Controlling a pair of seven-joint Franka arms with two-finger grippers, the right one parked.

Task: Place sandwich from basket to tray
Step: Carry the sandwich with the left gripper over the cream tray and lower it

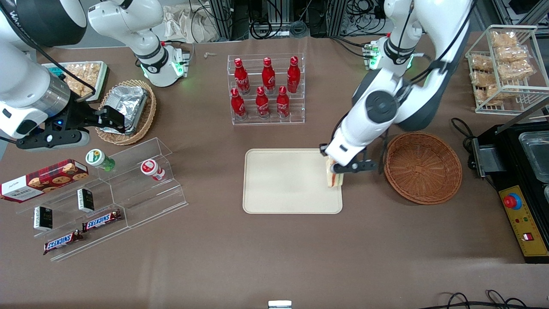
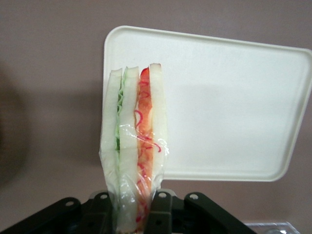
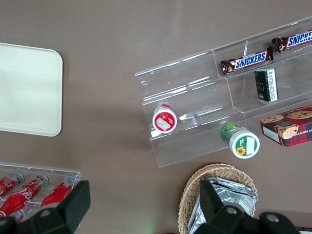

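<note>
The sandwich (image 2: 134, 146) is held clamped in the gripper (image 1: 339, 168) over the tray (image 1: 283, 180) edge nearest the basket (image 1: 422, 167); it should be carried further inward, lowered, then released.

A: Fig. 1, front view. What fills the field?
B: A matte brown table (image 1: 274, 257), evenly lit, with soft-edged shadows.
A: At 12 o'clock?
B: Black cables (image 1: 274, 25) looped among metal frame posts (image 1: 223, 17) at the table's edge.
A: At 3 to 4 o'clock?
B: A black control box (image 1: 521, 214). Its yellow panel carries a red button (image 1: 512, 201).
A: At 5 o'clock?
B: More black cables (image 1: 484, 300), lying at the table's edge nearest the camera.
</note>
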